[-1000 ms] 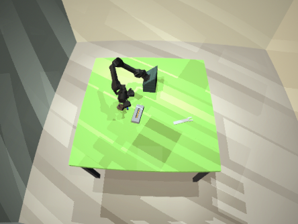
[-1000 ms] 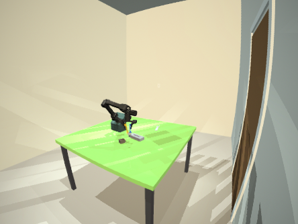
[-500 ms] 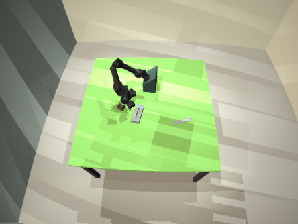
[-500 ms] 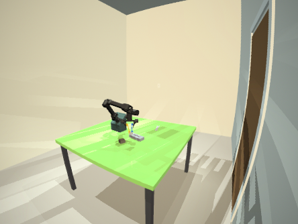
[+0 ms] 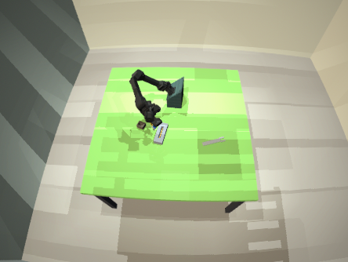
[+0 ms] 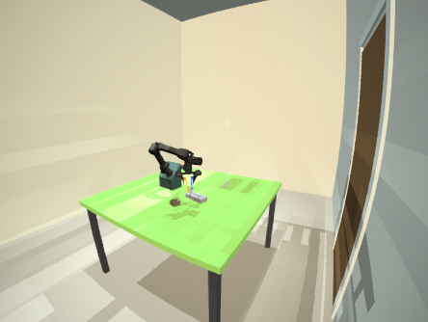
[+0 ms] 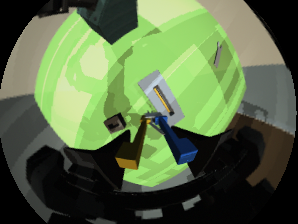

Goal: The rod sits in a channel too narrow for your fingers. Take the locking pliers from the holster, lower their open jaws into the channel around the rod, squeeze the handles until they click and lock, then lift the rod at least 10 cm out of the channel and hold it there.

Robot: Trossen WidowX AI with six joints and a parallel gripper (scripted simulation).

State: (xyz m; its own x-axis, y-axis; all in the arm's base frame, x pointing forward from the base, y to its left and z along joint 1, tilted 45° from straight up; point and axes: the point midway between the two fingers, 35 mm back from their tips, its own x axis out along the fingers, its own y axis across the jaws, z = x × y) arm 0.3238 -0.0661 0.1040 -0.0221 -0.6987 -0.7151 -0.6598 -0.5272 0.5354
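On the table [image 5: 219,178] [image 6: 219,231] [image 7: 65,110], the arm [image 5: 135,92] [image 6: 166,148] reaches out, its gripper [image 5: 154,121] [image 6: 189,174] [image 7: 150,129] clasping the pliers [image 5: 153,126] [image 6: 191,189] [image 7: 185,152] by their handles — jaws down, near the block [image 5: 157,140] [image 6: 200,198] [image 7: 150,82]. From above, a grey bar [image 5: 213,141] [image 6: 225,184] [image 7: 218,55] lies at the block's three o'clock, the holster [image 5: 141,125] [image 6: 174,202] [image 7: 115,123] at ten — the rod [image 5: 161,132] [image 7: 162,99] in the block's channel.

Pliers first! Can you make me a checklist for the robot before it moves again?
1. Pliers in the gripper: ok.
2. Pliers out of their holder: ok.
3. Rod in the block's slot: ok.
4. Handles spread apart, ready for lowering: ok.
5. Plier jaws open: cannot tell, too small.
6. Plier jaws around the rod: not ok, they're beside the slot.
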